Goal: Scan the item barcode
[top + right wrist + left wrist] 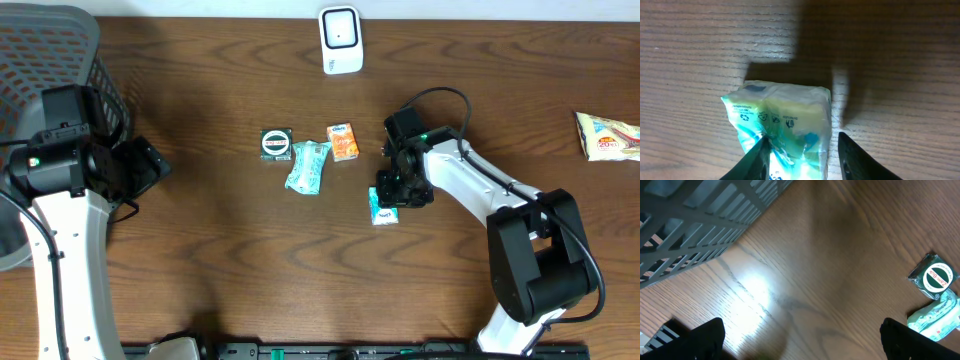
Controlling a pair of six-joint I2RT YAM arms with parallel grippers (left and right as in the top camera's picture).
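Wooden table [220, 270], dark brown, plain grain, carrying every item below. Grey slatted basket [60, 40], far-left corner, partly cut by the frame edge. Left arm [65, 250], white with black joints, at the left side beside the basket; left gripper [810, 347] spread wide with nothing between its jaws, hanging over bare wood, well apart from the goods. Right arm [480, 185], white and black, reaching from the lower right toward the table's middle; right gripper [802, 140] pointed down over a small packet, jaws parted and straddling it, one of its fingers [752, 162] against the packet's edge, the other just beside the opposite edge, no firm clamp visible. Snack bag [608, 135], yellow and white with red print, at the far-right edge, well apart from everything else. Barcode scanner [340, 40], white upright unit with a dark window, at the rear centre of the table. Teal tissue pack [307, 167], crumpled, lying in the middle cluster. Orange packet [344, 142], just right of the teal pack and near it. Green packet [276, 144] with a round red-and-white label, just left of the teal pack. Small teal-and-white packet [383, 210], the item under the right gripper, flat on the table, right of the cluster and well short of the scanner; printed recycling marks show on its upper face in the right wrist view.
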